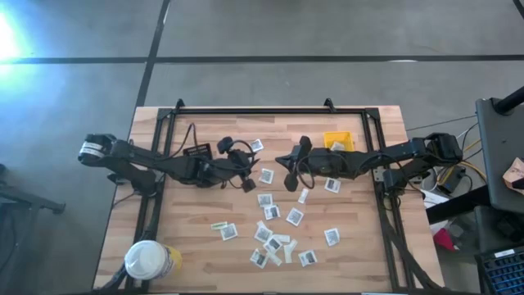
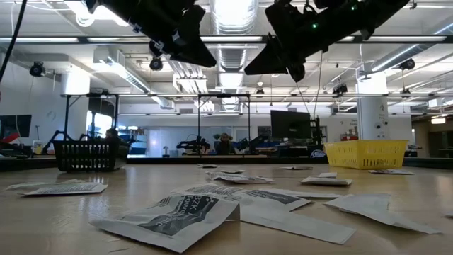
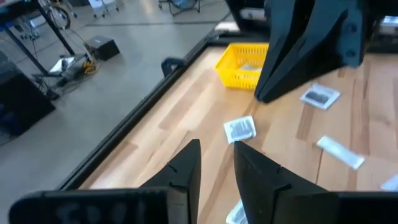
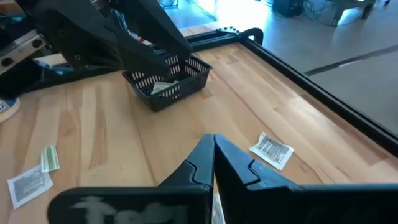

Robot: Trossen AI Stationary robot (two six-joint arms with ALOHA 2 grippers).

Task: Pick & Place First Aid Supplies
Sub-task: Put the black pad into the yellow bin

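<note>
Your first aid supplies [image 1: 272, 238] lie scattered flat across the middle and near half of the wooden tabletop [image 1: 188, 246]: small white square packets with dark grey centres, and among them a few narrow pale strips, one [image 1: 219, 225] to the left of the cluster. The thickest bunch sits near the front edge, where several packets touch or overlap. A lone packet [image 1: 257, 145] lies farther back between the two arms, and another [image 1: 332, 185] sits just under the right arm.

Your left gripper [image 1: 246, 182] hangs above the tabletop at the left of the spread. In its wrist view the jaws stand a little apart, a narrow gap between them with nothing in it, and a square packet [image 3: 239, 129] lies on the wood just beyond their tips.

Your right gripper [image 1: 288, 182] hangs close beside the left one, over the centre. Its jaws are pressed together, and no packet shows between them. A packet [image 4: 272, 150] lies on the wood just next to its tips.

The small yellow bin [image 1: 338, 142] stands behind the right arm with something pale inside. The black tray [image 4: 168, 81], a mesh basket, sits beneath the left arm and holds a pale packet. A round white-lidded yellow tub [image 1: 149, 260] stands at the front left corner, well apart from the supplies.
</note>
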